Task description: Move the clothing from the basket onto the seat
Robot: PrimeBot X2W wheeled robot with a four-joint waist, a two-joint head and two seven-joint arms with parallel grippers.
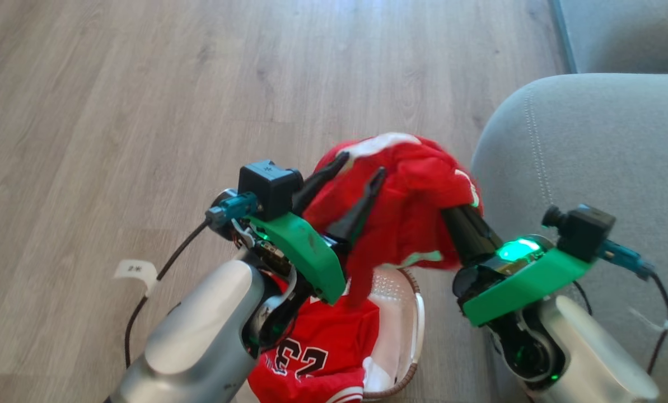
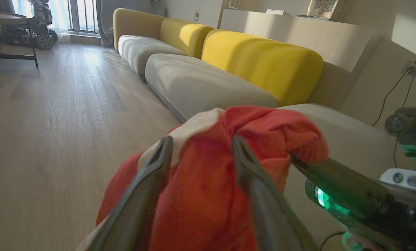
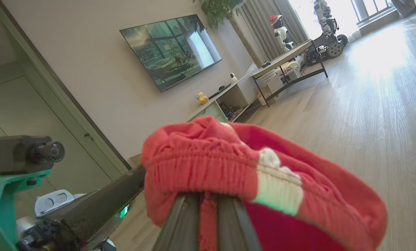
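Right tool: fingers nearly together, clamped on the gathered band of a red garment, a strip of cloth pinched between them. Left tool: fingers spread, lying against the same bundle with cloth bulging between them; a firm pinch is not confirmed, so the hold looks to be the right side's. The garment is in the air above the basket, one loose end drooping toward its rim, and sits just beside the rounded corner of the seat, not yet over it. Judged progress: early. Nothing lies on the part of the seat cushion that shows. The jersey marked 23 and a small white piece are in the basket, so at least two more transfers appear to remain. Surroundings: wood floor, a dark cable with a paper tag by the left forearm, another cushion beyond the seat. Possible hindrances: the drooping end may snag the basket rim, and the seat corner stands close to the right forearm.
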